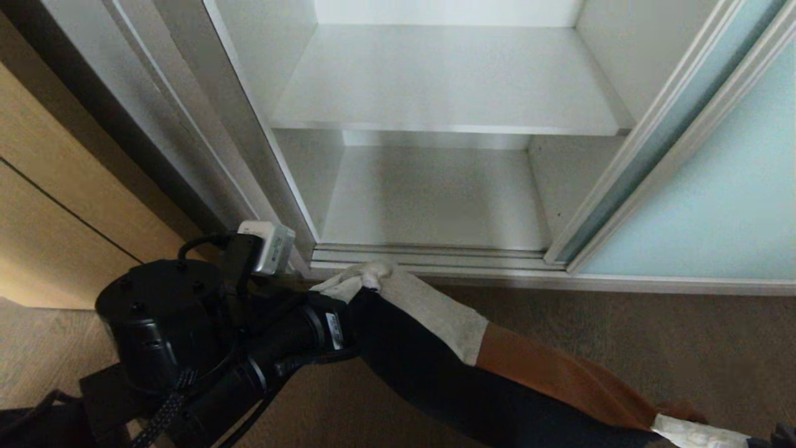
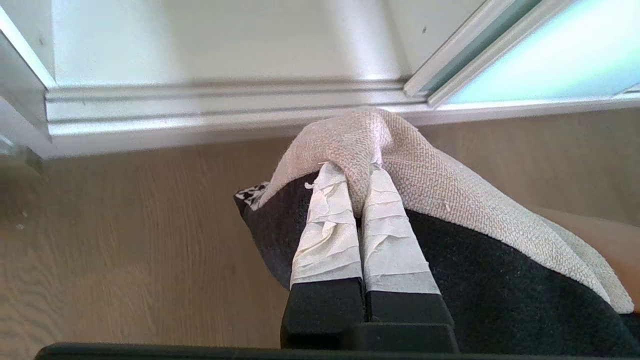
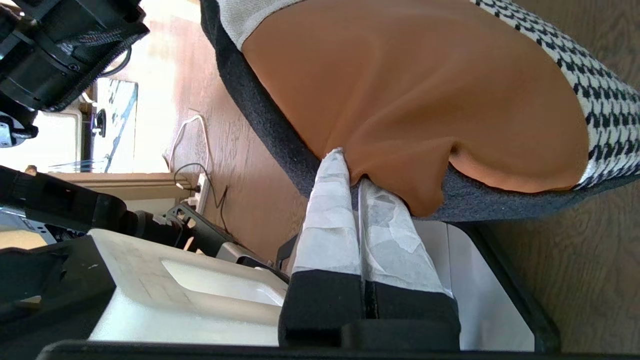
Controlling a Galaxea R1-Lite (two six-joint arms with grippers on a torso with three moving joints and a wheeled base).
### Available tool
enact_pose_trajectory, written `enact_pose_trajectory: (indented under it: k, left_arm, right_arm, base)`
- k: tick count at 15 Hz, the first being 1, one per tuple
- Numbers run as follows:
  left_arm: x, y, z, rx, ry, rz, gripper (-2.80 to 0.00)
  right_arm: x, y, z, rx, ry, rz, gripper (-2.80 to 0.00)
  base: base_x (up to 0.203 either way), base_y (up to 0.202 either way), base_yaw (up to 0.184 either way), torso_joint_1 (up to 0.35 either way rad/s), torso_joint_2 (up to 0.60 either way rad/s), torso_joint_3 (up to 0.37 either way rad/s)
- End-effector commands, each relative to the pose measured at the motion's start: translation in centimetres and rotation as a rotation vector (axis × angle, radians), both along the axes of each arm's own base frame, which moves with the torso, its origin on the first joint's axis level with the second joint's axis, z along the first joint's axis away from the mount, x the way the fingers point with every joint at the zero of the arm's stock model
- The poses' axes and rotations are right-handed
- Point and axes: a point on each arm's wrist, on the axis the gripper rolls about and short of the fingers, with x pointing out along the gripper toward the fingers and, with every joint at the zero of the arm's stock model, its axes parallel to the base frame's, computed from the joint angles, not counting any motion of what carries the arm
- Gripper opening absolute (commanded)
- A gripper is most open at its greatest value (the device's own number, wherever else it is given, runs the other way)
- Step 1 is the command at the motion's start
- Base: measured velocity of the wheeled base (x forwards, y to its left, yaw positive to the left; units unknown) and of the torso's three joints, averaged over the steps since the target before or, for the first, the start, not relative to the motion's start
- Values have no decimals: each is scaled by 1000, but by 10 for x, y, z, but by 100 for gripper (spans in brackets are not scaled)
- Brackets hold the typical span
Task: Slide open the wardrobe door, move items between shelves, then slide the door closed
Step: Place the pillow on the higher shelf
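Below the open wardrobe, I hold a patchwork cushion slung between both grippers, clear of the floor.

My left gripper [image 2: 357,172] is clamped on the pale woven piece at the end nearest the wardrobe's bottom rail, and my right gripper [image 3: 350,172] is pinched into the rust-orange fabric at the far end; I judge I grip both ends so the soft cushion does not sag. The sliding wardrobe door [image 1: 703,205] stands pushed aside to the right, leaving both white shelves [image 1: 448,127] bare and reachable. Only the head view shows those shelves and the whole span of the cushion. The right wrist view most fully reveals a houndstooth panel beside the orange and the robot's base beneath.
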Motion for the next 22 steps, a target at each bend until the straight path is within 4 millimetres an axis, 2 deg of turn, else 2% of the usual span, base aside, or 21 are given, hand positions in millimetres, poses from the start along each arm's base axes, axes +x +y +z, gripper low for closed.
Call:
enact_pose_trajectory:
  k: [1,22]
  left_arm:
    - [0,0,2,-9,-7,2,-280]
    - [0,0,2,-9,-7,0,-280]
  right_arm:
    - [0,0,-1,1,7,4,-280]
    - [-2,-1,1,7,-8,1,-280]
  base:
    - [0,0,0,2,-2,207]
    - [0,0,0,2,3,204]
